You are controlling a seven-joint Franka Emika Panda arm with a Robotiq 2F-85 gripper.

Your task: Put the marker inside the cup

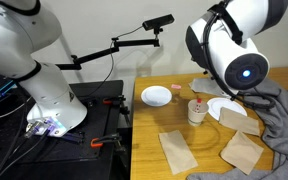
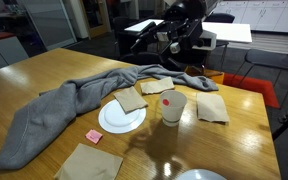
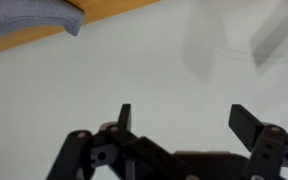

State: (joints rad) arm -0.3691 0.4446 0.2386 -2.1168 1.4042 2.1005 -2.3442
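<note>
Wrist view shows your claw (image 3: 184, 115) spread wide and empty. The marker (image 1: 195, 101) seems to stand in the cup (image 1: 196, 114), red end up, near the middle of the surface (image 1: 146, 125). It's light, stiff and slick, so pinch its exposed top.

We see open air above the cup (image 2: 173, 108). The plate (image 2: 112, 123) sits just beside it, and the grey cloth (image 2: 59, 105) lies heaped by the plate.
</note>
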